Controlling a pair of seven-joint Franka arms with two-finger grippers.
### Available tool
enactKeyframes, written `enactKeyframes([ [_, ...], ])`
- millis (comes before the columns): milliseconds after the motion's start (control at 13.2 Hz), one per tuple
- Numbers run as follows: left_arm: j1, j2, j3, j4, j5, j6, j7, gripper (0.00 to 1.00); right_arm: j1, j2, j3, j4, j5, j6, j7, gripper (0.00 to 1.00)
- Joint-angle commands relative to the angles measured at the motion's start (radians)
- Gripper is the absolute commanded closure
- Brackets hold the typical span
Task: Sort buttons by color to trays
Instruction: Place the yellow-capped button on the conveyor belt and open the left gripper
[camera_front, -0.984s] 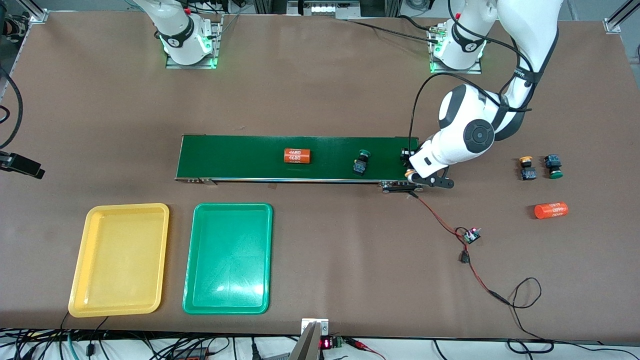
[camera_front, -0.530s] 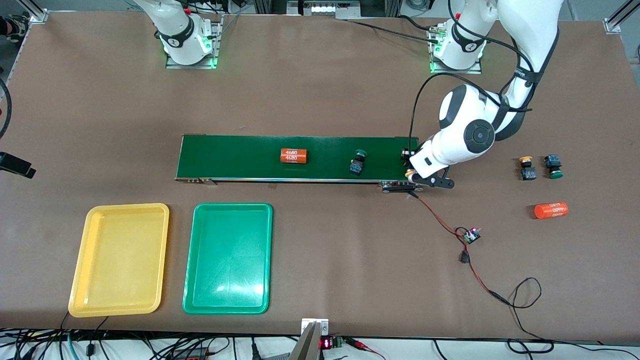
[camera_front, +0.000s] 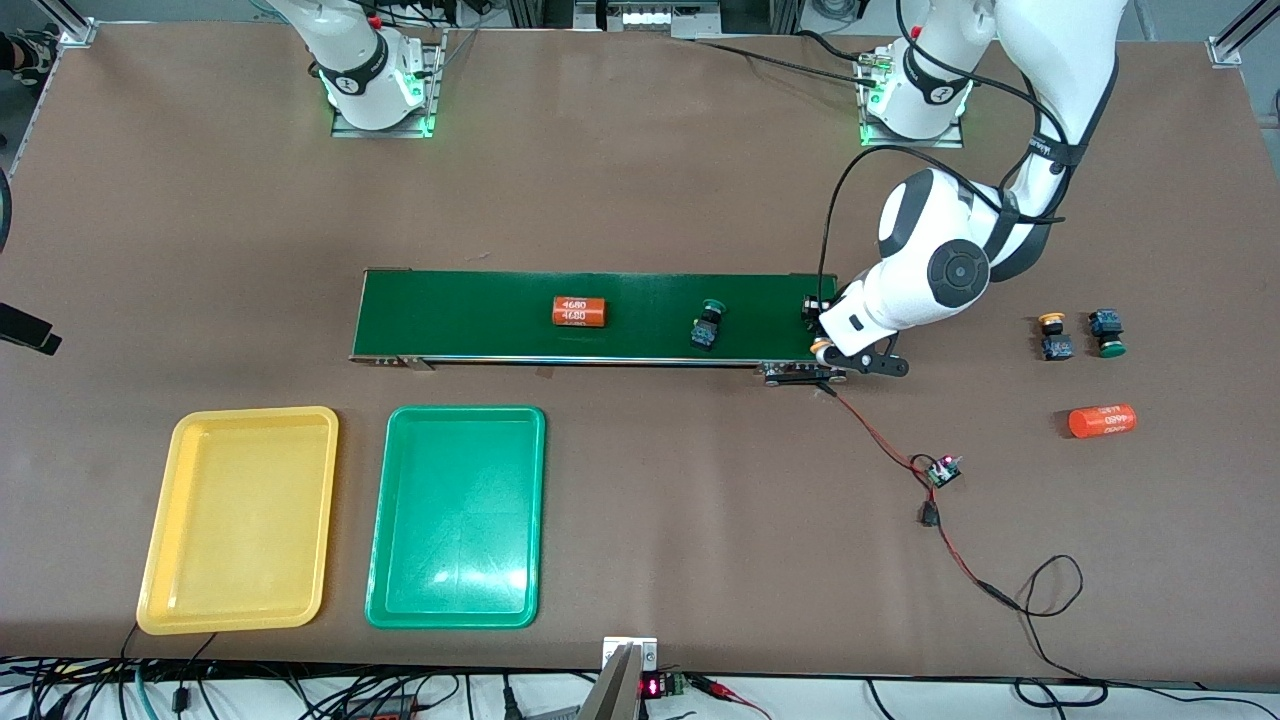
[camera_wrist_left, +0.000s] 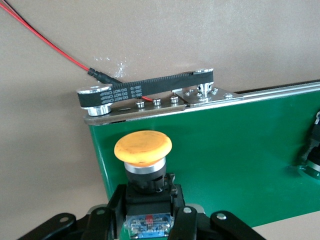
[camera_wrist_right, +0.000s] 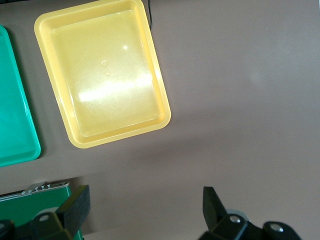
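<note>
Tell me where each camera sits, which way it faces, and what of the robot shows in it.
Front view: high across the table, facing both bases; shows the left arm over the conveyor belt.
Left wrist view: looks down at the left gripper, shut on a yellow button over the belt's end.
Right wrist view: looks down at the yellow tray and green tray; the right gripper is open.
Shared: front and right wrist views both show the trays.

Long green conveyor belt (camera_front: 500, 315) mid-table carrying an orange cylinder (camera_front: 580, 312) marked 4680; second orange cylinder (camera_front: 1102, 420) on the brown table (camera_front: 650, 150) toward the left arm's end; red-and-black wire (camera_front: 885, 445) runs to a small circuit board (camera_front: 943, 470).
</note>
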Motion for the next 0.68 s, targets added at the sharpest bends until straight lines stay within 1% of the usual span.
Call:
enactKeyframes([
  [0, 0.002, 0.003, 0.002, 0.012, -0.021, -0.017, 0.009, 0.99, 0.002, -0.009, 0.008, 0.002, -0.004, -0.017, 0.004, 0.00],
  [151, 0.002, 0.005, 0.002, 0.012, -0.021, -0.017, 0.007, 0.98, 0.001, -0.003, 0.011, 0.001, 0.005, -0.023, 0.009, 0.00],
  [379, 0.000, 0.020, 0.002, 0.012, -0.021, -0.009, 0.009, 0.98, -0.066, -0.012, -0.022, 0.004, 0.137, -0.107, 0.003, 0.00],
  [454, 0.000, 0.020, 0.002, 0.012, -0.021, -0.011, 0.009, 0.97, -0.067, -0.018, -0.023, 0.004, 0.135, -0.122, 0.001, 0.00],
  [530, 0.000, 0.020, 0.002, 0.015, -0.021, -0.011, 0.007, 0.62, -0.068, -0.026, -0.022, 0.004, 0.135, -0.124, 0.000, 0.00],
  [606, 0.002, 0.016, 0.002, 0.015, -0.021, -0.012, 0.010, 0.01, -0.068, -0.024, -0.022, 0.004, 0.140, -0.122, -0.005, 0.00],
])
